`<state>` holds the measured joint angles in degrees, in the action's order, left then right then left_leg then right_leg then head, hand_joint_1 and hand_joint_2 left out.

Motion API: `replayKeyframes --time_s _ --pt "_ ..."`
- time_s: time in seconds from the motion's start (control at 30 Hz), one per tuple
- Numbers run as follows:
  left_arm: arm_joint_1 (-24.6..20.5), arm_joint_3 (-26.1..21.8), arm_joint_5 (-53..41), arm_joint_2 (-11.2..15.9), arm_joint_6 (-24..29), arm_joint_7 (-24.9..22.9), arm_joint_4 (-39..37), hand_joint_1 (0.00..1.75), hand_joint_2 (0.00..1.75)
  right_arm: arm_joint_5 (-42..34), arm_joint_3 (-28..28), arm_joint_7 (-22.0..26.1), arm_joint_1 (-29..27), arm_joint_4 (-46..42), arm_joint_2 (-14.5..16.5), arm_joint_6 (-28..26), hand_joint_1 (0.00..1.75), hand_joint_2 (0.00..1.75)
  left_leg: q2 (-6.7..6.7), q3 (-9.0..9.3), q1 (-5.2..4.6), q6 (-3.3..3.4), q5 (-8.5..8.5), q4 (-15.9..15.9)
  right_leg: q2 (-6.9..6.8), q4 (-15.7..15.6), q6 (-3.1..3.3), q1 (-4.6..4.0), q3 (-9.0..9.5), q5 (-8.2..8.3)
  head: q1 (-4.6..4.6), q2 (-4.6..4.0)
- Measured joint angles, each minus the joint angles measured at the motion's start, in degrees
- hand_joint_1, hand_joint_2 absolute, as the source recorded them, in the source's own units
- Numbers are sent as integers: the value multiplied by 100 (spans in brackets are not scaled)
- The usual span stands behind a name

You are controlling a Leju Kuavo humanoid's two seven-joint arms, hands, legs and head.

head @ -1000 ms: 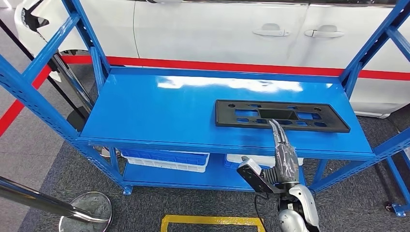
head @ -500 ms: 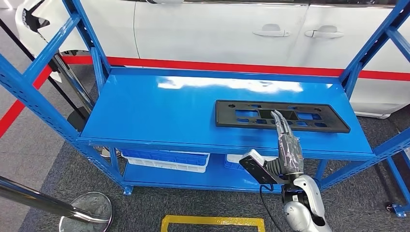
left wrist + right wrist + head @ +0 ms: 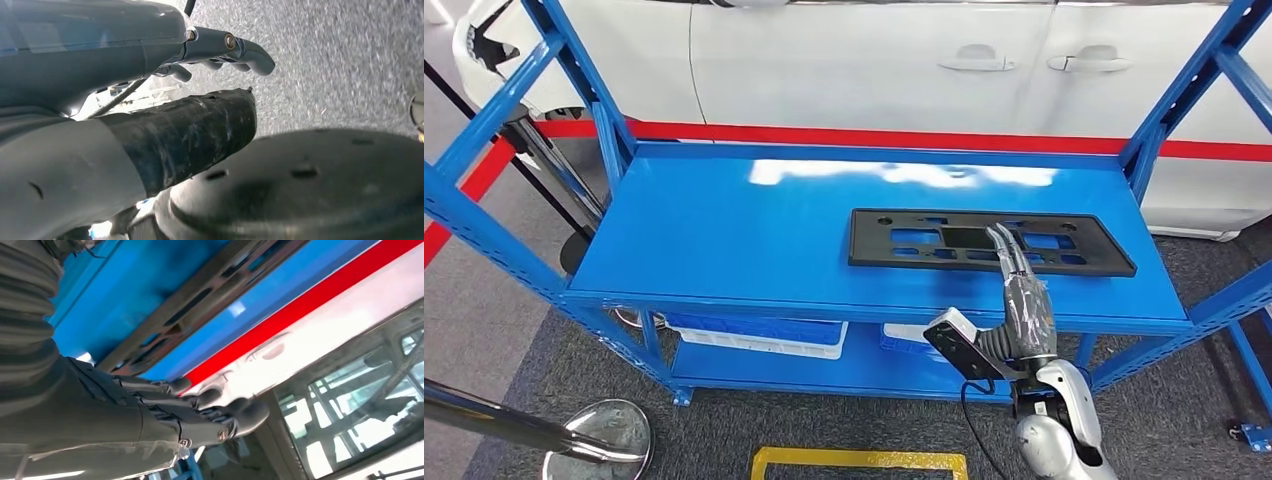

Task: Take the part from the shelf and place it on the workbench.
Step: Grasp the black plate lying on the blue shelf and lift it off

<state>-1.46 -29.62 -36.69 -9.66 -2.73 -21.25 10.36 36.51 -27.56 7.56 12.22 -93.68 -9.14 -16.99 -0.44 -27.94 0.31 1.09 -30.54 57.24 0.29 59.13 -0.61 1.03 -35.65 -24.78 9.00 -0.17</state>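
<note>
A flat black plastic part (image 3: 990,242), long and rectangular with several cut-out windows and small holes, lies on the top board of a blue metal shelf (image 3: 754,225), toward the shelf's right half and near its front edge. The robot's right hand (image 3: 1021,300) reaches up from below the shelf's front edge with its fingers (image 3: 1008,246) stretched out straight and close together, their tips lying over the near middle of the part; whether they actually touch it cannot be told. The hand grasps nothing. In the right wrist view the same dark fingers (image 3: 200,405) extend flat, with the part (image 3: 200,305) and the blue board beyond them.

The left hand (image 3: 150,100) hangs over grey speckled carpet (image 3: 340,60), fingers gently curved and apart, nothing between them.

Behind the shelf stands a white car (image 3: 874,60), and a red barrier belt runs above the floor. On the lower board sit white and blue plastic bins (image 3: 754,335). A chrome stanchion base (image 3: 599,445) rests on the floor at the lower left, and a yellow floor marking (image 3: 859,462) lies in front of the shelf.
</note>
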Motion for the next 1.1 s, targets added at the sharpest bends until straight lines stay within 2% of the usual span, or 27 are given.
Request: replayKeyframes --time_s 0.07,0.1,0.17,0.2,0.23,0.27,0.33,0.37,0.4,0.5,0.57,0.6,0.67,0.7,0.73,0.77,0.83,0.9,0.93,1.0,1.07,1.1 --pt "-1 -1 -1 -1 0 2 0 0 0 -1 0 4 15 -15 -7 -1 0 175 6 -114 16 -53 -187 290 -7 -35 85 14 54 -19 1 0" --pt "1 -1 -1 -1 1 2 0 0 0 -1 0 4 20 -22 -7 -1 0 175 10 -284 25 -72 -347 625 -15 -46 117 14 77 -30 1 0" --pt "0 1 -1 -1 1 3 0 0 0 -1 0 5 23 -22 -7 1 0 175 11 -743 29 -97 -628 1420 -27 -46 155 -3 92 -51 0 0" --pt "2 1 -1 -1 1 3 0 0 0 -1 0 4 21 -22 -7 1 0 175 11 -922 30 -101 -656 1682 -30 -43 165 -12 98 -60 0 0" --pt "6 0 -2 -1 0 3 0 0 0 -1 0 4 20 -21 -7 1 0 175 12 -997 30 -98 -563 1725 -28 -40 170 -19 108 -69 1 0" --pt "11 -1 -4 -1 1 3 0 0 0 -3 0 5 20 -22 -7 1 0 175 12 -961 30 -87 -364 1547 -22 -37 168 -22 126 -79 1 0" --pt "17 -1 -8 -1 2 5 0 0 0 -19 0 8 22 -26 -7 3 0 175 12 -667 26 -43 117 784 -11 -31 142 -30 174 -108 1 0" --pt "16 -1 -9 -1 2 8 0 0 0 -32 0 10 25 -30 -7 5 0 175 10 -526 16 -20 254 443 -7 -22 120 -41 182 -119 0 0" --pt "11 -1 -10 -1 2 10 0 0 0 -43 -1 11 28 -36 -7 9 0 175 6 -447 6 0 312 240 -8 -15 93 -50 179 -122 0 0" --pt "-1 0 -19 -3 2 10 0 0 0 -61 -4 12 33 -58 -7 19 0 175 -4 -424 -4 63 314 133 -12 -11 7 -55 156 -114 0 0" --pt "4 -1 -26 -7 4 9 0 0 0 -66 -5 13 38 -66 -7 17 0 175 7 -401 14 130 349 84 -14 162 -52 -38 88 -249 -1 0" --pt "6 -2 -29 -9 5 9 0 0 0 -66 -5 13 40 -68 -7 16 0 175 15 -393 21 159 361 67 -16 416 -79 -29 -24 -406 -2 0" --pt "10 -2 -32 -9 7 9 0 0 0 -66 -6 12 36 -66 -7 16 0 175 22 -403 11 186 363 73 -20 1173 -117 -24 -379 -765 -2 0" --pt "11 -2 -32 -9 7 10 0 0 0 -66 -7 11 31 -65 -8 16 0 175 21 -407 4 192 359 80 -20 1486 -127 -22 -532 -859 -2 0" --pt "12 -2 -32 -9 7 10 0 0 0 -66 -7 11 28 -64 -8 16 0 175 18 -407 -2 196 355 88 -21 1619 -127 -23 -603 -849 -2 0" --pt "12 -2 -32 -9 7 10 0 0 0 -66 -7 11 28 -63 -9 16 0 175 12 -402 -9 198 348 94 -21 1520 -116 -24 -561 -729 -2 0" --pt "10 -2 -32 -11 7 11 0 0 0 -66 -7 11 31 -65 -9 15 0 87 1 -376 -23 196 327 101 -20 784 -59 -37 -211 -331 -2 0" --pt "9 -2 -32 -21 7 10 0 0 0 -66 -7 14 37 -69 -8 10 0 0 -4 -370 -46 176 309 106 -23 130 14 -74 104 -112 -2 0" --pt "9 -2 -33 -26 7 10 0 0 0 -65 -7 16 39 -76 -7 4 0 0 -3 -376 -52 160 307 105 -23 -5 39 -94 161 -99 -2 0" --pt "4 -2 -39 -32 7 10 0 0 0 -41 -6 18 37 -97 -7 -23 0 87 1 -379 -56 116 311 87 -21 -54 71 -103 174 -98 -1 0" --pt "3 -2 -48 -34 7 10 0 0 0 43 -5 15 42 -115 -7 -79 0 175 5 -389 -56 59 239 154 -30 -135 115 -65 222 -69 -1 0" --pt "4 -2 -52 -34 7 10 0 0 0 133 -5 1 51 -118 -5 -113 0 175 6 -464 -53 31 119 335 -36 -176 140 -42 249 -55 -1 0"
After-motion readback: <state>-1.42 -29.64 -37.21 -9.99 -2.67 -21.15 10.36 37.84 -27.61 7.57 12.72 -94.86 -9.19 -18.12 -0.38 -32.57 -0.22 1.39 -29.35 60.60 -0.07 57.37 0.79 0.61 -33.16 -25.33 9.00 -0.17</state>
